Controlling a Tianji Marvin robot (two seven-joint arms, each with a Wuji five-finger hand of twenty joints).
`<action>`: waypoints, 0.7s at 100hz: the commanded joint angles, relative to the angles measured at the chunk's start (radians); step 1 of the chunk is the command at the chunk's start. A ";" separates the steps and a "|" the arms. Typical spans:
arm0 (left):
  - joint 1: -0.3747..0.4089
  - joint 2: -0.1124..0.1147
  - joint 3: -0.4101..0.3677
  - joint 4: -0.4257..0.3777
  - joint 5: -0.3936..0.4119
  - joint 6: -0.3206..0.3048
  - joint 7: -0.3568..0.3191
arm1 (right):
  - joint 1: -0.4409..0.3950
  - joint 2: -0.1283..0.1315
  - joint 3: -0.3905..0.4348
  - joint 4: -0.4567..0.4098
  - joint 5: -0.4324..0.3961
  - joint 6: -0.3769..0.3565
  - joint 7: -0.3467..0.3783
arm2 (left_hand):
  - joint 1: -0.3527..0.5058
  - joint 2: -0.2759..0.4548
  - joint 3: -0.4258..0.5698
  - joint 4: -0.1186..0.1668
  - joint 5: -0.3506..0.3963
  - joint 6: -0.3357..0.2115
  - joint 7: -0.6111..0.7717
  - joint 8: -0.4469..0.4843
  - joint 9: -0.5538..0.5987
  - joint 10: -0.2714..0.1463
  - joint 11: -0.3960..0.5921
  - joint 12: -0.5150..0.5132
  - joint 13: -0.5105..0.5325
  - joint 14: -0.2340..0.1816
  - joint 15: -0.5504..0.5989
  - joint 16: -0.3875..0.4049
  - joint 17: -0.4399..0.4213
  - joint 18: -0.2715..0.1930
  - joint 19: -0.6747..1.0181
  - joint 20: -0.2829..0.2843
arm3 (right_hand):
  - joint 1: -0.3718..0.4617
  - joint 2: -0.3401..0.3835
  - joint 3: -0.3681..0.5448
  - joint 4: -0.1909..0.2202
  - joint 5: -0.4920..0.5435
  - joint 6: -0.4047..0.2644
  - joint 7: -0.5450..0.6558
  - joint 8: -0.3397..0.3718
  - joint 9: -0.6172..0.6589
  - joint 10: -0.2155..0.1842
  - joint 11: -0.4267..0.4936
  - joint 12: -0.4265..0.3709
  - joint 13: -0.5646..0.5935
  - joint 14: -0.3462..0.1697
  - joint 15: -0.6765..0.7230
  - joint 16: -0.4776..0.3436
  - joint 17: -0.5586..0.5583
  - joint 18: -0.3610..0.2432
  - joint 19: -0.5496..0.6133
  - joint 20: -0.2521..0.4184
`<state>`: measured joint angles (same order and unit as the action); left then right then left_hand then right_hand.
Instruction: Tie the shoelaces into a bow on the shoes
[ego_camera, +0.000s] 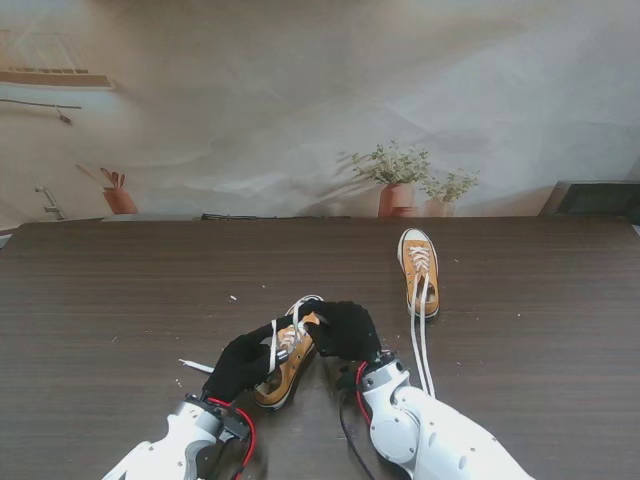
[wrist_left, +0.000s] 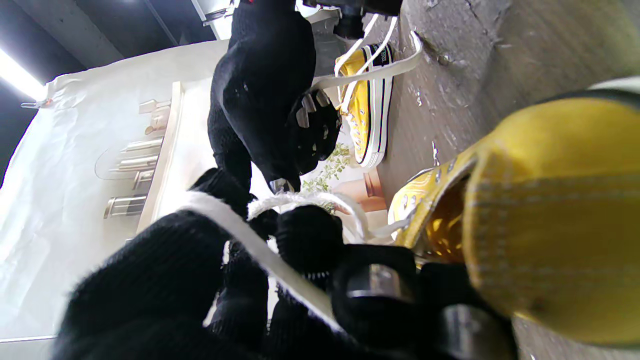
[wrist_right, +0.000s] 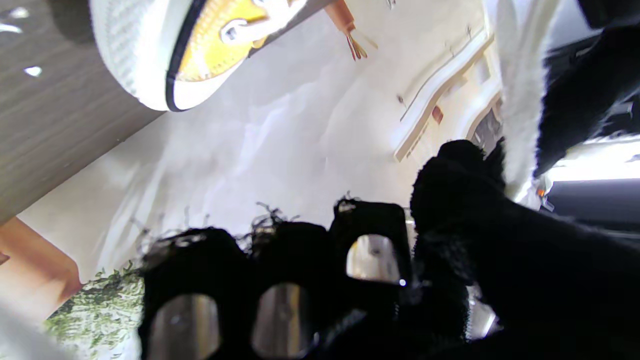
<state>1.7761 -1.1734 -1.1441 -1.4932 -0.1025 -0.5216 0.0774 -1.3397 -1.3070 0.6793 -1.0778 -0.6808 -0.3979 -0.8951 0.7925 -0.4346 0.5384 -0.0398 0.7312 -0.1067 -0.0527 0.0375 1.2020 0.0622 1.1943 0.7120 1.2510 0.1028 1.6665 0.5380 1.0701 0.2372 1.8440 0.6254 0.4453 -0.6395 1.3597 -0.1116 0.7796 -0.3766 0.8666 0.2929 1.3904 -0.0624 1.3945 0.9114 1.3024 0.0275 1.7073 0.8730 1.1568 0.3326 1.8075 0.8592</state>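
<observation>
stand view: near shoe (ego_camera: 288, 368), a yellow sneaker lying on the dark counter (ego_camera: 100, 300) close to me, toe pointing away, flanked by both gloved hands. left robot hand (ego_camera: 240, 364) sits on the shoe's left side with its fingers curled around a white lace (ego_camera: 272, 345) that crosses the knuckles; the left wrist view shows this strand (wrist_left: 260, 250) pinched across the fingers, with a loop arching over a fingertip toward the eyelets. right robot hand (ego_camera: 345, 330) is curled over the toe end, fingers drawn together; the right wrist view shows a lace strand (wrist_right: 517, 95) beside the thumb, though whether it is truly clamped cannot be told. holding one strand on each side probably keeps the lace taut above the tongue so a loop can be formed and crossed; no finished bow is visible. second shoe (ego_camera: 419, 270) stands farther from me on the right, well apart, its loose laces (ego_camera: 420, 345) trailing back toward the right arm, apparently not yet tied.
</observation>
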 joint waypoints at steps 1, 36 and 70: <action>0.012 0.001 0.010 -0.003 0.006 0.002 -0.029 | 0.015 -0.034 -0.006 -0.006 0.018 -0.016 0.019 | 0.003 0.002 -0.029 -0.023 0.082 0.063 0.143 0.060 0.019 0.008 -0.005 0.006 0.020 -0.023 0.013 -0.016 0.022 -0.093 0.250 0.005 | 0.015 0.014 -0.037 -0.040 -0.104 -0.060 -0.118 0.000 0.059 0.032 0.041 0.013 0.009 -0.014 0.080 0.003 0.030 -0.010 0.285 -0.013; 0.022 0.006 0.009 -0.012 0.008 0.001 -0.040 | 0.028 -0.084 -0.026 0.046 0.091 -0.031 -0.007 | 0.007 0.006 -0.037 -0.022 0.084 0.067 0.143 0.060 0.019 0.008 -0.006 0.006 0.020 -0.022 0.014 -0.015 0.022 -0.092 0.250 0.006 | -0.077 -0.007 -0.106 -0.169 -0.112 -0.055 -0.038 -0.137 0.059 0.029 0.052 0.006 0.009 -0.014 0.083 0.006 0.028 -0.003 0.283 -0.024; 0.031 -0.005 0.007 -0.010 0.019 -0.009 0.005 | -0.033 -0.058 0.043 -0.043 0.221 -0.070 0.169 | 0.012 0.006 -0.037 -0.021 0.081 0.067 0.142 0.060 0.019 0.009 -0.006 0.006 0.020 -0.022 0.014 -0.015 0.022 -0.090 0.250 0.006 | -0.185 0.064 -0.229 -0.211 -0.059 -0.040 0.002 -0.224 0.059 0.029 0.058 0.006 0.009 -0.013 0.083 0.012 0.028 0.000 0.286 -0.023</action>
<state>1.7941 -1.1690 -1.1447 -1.5026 -0.0915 -0.5308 0.0880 -1.3551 -1.3656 0.7209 -1.0994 -0.4650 -0.4675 -0.7461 0.7929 -0.4346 0.5251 -0.0398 0.7814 -0.1328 0.0932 0.0795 1.2020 0.0622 1.1943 0.7119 1.2510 0.1022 1.6665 0.5379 1.0619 0.2363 1.8563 0.6362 0.3519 -0.5613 1.2551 -0.2603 0.7139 -0.3824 0.8768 0.0936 1.3904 -0.0624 1.3955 0.9115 1.3024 0.0284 1.7073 0.8730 1.1568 0.3339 1.8075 0.8382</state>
